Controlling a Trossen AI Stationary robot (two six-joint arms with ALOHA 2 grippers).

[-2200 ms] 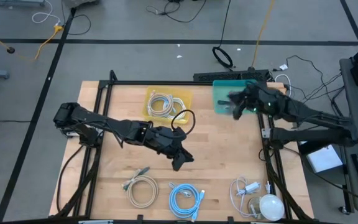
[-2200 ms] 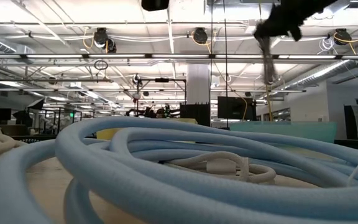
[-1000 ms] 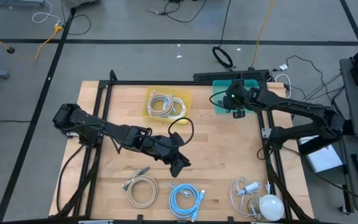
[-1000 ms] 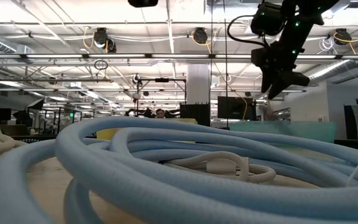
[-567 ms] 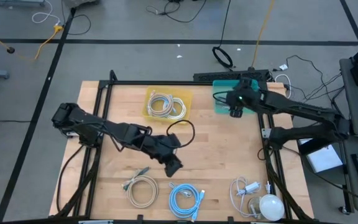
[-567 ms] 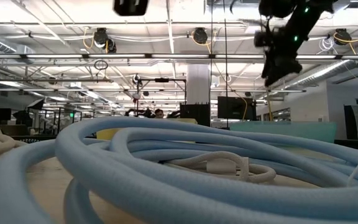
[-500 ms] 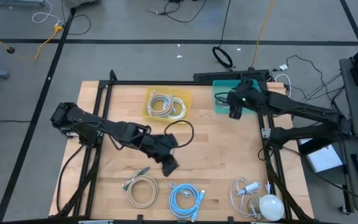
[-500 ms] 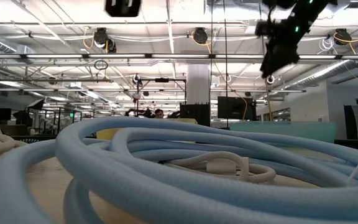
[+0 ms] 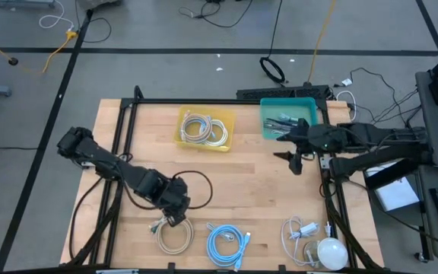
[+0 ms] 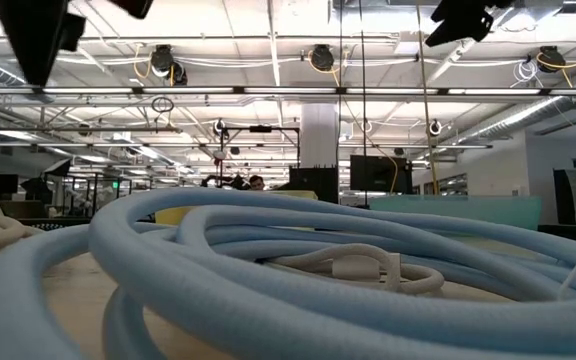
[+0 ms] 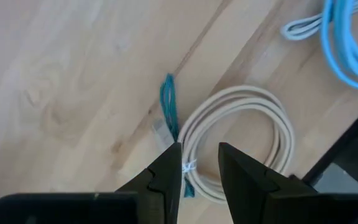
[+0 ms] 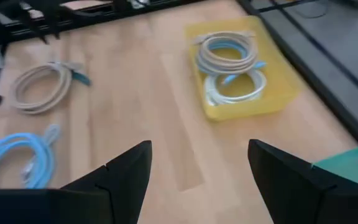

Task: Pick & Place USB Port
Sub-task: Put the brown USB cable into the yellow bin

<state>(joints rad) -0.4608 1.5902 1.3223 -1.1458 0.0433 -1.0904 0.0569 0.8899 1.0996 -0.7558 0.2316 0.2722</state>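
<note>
My left gripper (image 9: 175, 215) hangs open by a narrow gap over the top edge of a beige cable coil (image 9: 172, 234) near the table's front. In the left wrist view the coil (image 11: 241, 137) with its teal tie (image 11: 168, 102) lies below the fingertips (image 11: 200, 149). The low view shows this gripper (image 10: 30, 35) high above the table. My right gripper (image 9: 295, 161) is wide open and empty (image 12: 199, 146), just in front of the green bin (image 9: 307, 106), which holds a few small dark cables. A white cable bundle with a blocky white plug (image 9: 314, 242) lies at the front right.
A yellow bin (image 9: 204, 129) with coiled cables stands at the back middle; it also shows in the right wrist view (image 12: 238, 71). A light-blue cable coil (image 9: 226, 243) lies at the front, filling the low view (image 10: 268, 270). Bare wood lies between the two arms.
My left gripper has gone from the table's middle toward the near left, ending over the beige coil. My right gripper has left the green bin, gone toward the near edge and turned; I see nothing in it.
</note>
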